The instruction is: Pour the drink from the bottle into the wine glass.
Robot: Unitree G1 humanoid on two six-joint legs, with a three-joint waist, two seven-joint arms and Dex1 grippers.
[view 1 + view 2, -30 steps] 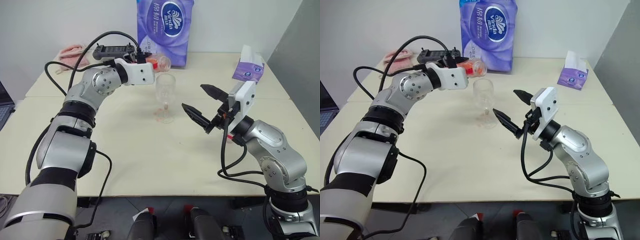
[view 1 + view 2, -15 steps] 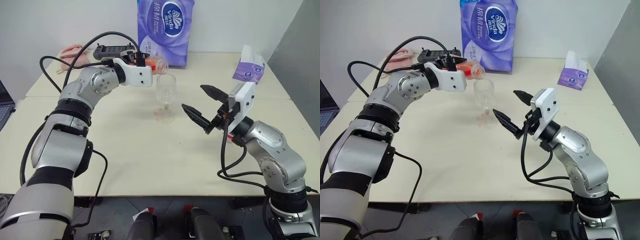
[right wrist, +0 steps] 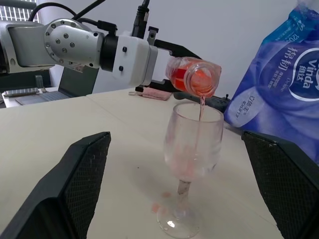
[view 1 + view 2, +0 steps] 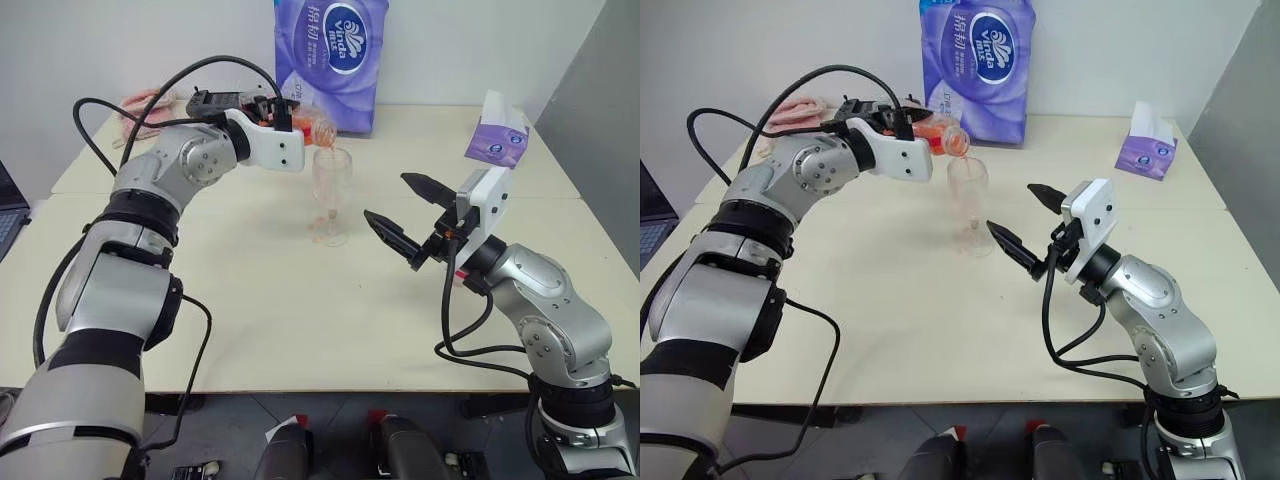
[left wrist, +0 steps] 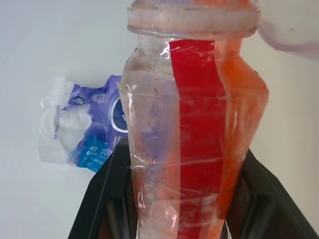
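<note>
Tipped bottle (image 3: pixel 192 74) streams orange-red drink (image 3: pixel 201 105) into wine glass (image 3: pixel 192 149)

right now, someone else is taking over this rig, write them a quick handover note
Left hand: shut on the bottle, tipped mouth-down over the wine glass.
Right hand: open, holding nothing, to the right of the glass and apart from it.
Done: pour started; a thin stream of drink runs into the glass standing on the table.
Left: finish pouring, right the bottle, set it down.
</note>
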